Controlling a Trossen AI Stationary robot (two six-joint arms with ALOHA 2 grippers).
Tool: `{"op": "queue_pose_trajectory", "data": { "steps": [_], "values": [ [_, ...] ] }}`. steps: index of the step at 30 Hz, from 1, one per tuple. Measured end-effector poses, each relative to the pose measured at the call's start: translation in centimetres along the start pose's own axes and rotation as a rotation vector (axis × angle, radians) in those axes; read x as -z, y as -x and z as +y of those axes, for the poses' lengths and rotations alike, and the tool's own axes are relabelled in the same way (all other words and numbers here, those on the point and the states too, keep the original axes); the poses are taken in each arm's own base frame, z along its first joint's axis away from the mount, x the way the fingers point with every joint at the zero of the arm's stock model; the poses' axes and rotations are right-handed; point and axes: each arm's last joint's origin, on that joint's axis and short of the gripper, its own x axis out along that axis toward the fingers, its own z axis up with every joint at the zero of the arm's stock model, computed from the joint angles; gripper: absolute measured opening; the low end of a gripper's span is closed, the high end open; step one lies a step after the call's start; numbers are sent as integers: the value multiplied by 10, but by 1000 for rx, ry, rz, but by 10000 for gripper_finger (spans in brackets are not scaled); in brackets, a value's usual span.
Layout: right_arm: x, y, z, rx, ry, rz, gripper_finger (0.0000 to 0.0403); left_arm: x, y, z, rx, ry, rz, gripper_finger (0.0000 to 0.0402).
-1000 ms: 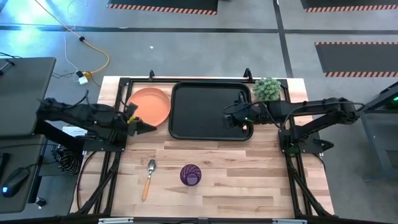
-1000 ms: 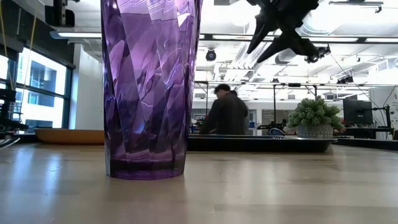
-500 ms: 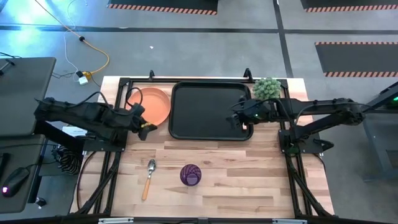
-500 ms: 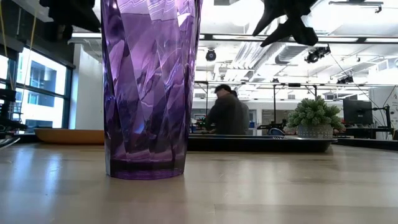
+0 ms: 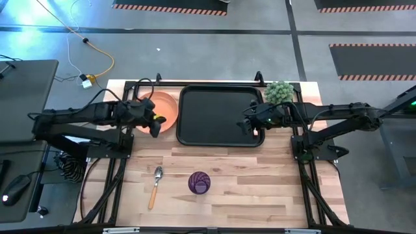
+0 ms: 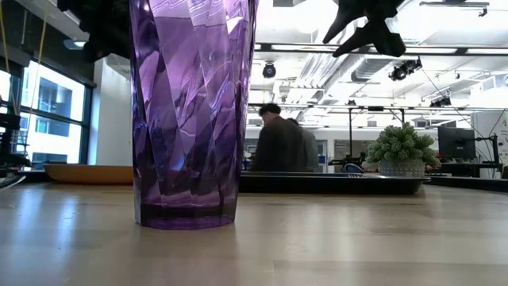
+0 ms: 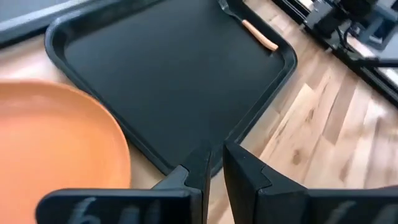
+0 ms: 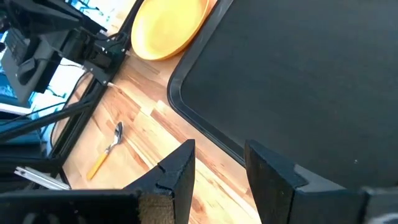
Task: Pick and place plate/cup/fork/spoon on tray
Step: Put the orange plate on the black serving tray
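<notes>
The orange plate [image 5: 166,104] rests flat on the wood at the far left, beside the black tray [image 5: 214,114]. My left gripper [image 7: 216,163] hovers shut and empty over the plate's near right rim [image 7: 93,124], its tips toward the tray's corner. The fork [image 7: 258,34] lies on the tray floor near its right near corner. Above that part of the tray my right gripper [image 8: 221,163] stands open, holding nothing. The purple cup [image 5: 199,182] stands upright near the table's front edge, and the spoon [image 5: 155,185] lies flat to its left.
A small potted plant [image 5: 279,92] stands off the tray's far right corner. Black frame bars run along the table's left, right and far edges. Bare wood lies between the tray and the cup. A person shows in the room beyond the table [image 6: 274,143].
My left gripper has swung from the plate's near side toward the table's far edge, rolling as it went, and now hangs over the plate's near right rim. My right gripper has risen a little above the tray. Fork, plate, cup and spoon have stayed put.
</notes>
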Motion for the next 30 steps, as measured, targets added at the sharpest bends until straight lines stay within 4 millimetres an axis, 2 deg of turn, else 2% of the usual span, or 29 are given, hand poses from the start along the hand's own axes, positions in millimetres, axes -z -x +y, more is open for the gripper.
{"op": "queue_pose_trajectory", "data": {
  "steps": [10,21,30],
  "values": [
    [-1,0,-1,28,-36,-44,129,-8,-6,14,-56,-180,16,33],
    [-3,0,-2,75,-94,-126,129,-4,-39,27,-50,-306,289,33],
    [-5,1,-3,102,-124,-177,129,2,-53,33,-17,-360,450,34]
  ]
}}
